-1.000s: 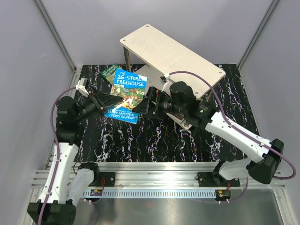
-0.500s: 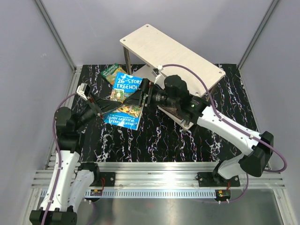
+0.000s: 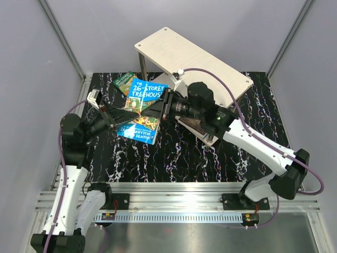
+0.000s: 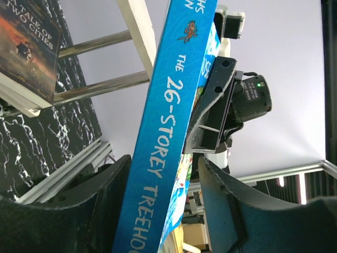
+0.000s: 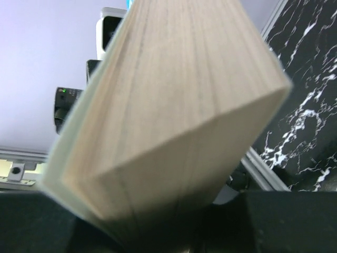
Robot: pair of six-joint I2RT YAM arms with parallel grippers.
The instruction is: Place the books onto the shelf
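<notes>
Two grippers shared the blue Treehouse book [image 3: 145,93].
The right gripper [image 3: 154,109] had just clamped its page edge while the left gripper [image 3: 119,118] gripped its spine, likely a handover toward the far shelf [image 3: 195,58].

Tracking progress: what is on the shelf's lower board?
A dark brown book lies on the lower board. The top board and right arm cover the rest.

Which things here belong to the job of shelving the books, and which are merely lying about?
Job: blue Treehouse book, green book, brown book, shelf.
Lying about: marbled tabletop, metal rail.
</notes>
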